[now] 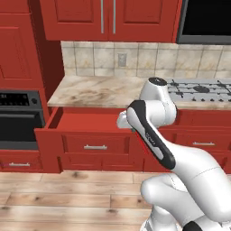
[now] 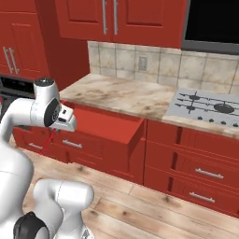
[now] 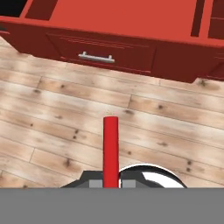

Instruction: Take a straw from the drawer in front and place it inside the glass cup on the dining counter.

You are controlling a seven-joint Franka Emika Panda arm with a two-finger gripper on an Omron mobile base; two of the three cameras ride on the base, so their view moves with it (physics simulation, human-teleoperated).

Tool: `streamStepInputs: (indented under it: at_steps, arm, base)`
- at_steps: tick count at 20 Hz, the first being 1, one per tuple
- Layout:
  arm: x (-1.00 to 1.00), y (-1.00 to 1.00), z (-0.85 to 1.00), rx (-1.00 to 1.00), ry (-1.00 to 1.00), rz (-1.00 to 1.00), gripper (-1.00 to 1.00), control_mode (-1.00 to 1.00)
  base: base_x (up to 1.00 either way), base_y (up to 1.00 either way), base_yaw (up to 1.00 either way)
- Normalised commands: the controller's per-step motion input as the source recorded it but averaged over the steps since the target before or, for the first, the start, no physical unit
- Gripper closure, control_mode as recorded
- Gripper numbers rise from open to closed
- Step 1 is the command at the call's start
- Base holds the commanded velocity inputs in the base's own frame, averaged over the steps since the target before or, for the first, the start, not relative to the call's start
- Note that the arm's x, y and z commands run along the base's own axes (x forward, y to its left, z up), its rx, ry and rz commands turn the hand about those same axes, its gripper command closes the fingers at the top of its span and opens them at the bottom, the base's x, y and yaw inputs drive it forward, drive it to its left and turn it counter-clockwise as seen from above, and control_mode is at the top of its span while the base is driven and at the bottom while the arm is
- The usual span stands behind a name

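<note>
The drawer (image 1: 85,122) stands pulled open under the marbled worktop, its panelled front and silver handle (image 3: 96,57) facing the floor side. My gripper (image 3: 110,183) is shut on the straw (image 3: 110,146), a bright red stick that runs straight out from between the fingertips over the wooden floor, in front of the drawer (image 3: 131,26). From the right base view the straw (image 2: 45,144) hangs as a thin red line below my hand, on the near side of the drawer (image 2: 109,127). The glass cup and the dining counter are out of view.
A marbled worktop (image 1: 99,90) with a gas hob (image 2: 210,108) runs above the drawer. A black oven (image 1: 18,119) sits to the left, closed red drawers (image 2: 200,175) to the right, and red wall cabinets (image 1: 108,18) above. Wooden floor (image 3: 57,113) lies below.
</note>
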Motion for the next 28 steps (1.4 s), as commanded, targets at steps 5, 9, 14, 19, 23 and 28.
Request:
streamStepInputs:
  at_steps: [5, 9, 14, 19, 23, 28]
  arm:
    - [0.0, 0.0, 0.0, 0.0, 0.0, 0.0, 1.0, 1.0]
    - [0.0, 0.0, 0.0, 0.0, 0.0, 0.0, 1.0, 1.0]
    - [0.0, 0.0, 0.0, 0.0, 0.0, 0.0, 1.0, 1.0]
    - [0.0, 0.0, 0.0, 0.0, 0.0, 0.0, 1.0, 1.0]
    - [0.0, 0.0, 0.0, 0.0, 0.0, 0.0, 1.0, 1.0]
    - [0.0, 0.0, 0.0, 0.0, 0.0, 0.0, 1.0, 1.0]
  base:
    - [-0.17, 0.1, 0.31]
    - [0.0, 0.03, 0.58]
    - [0.0, 0.03, 0.65]
    - [0.0, 0.03, 0.68]
    - [0.0, 0.03, 0.68]
    - [0.0, 0.07, 0.66]
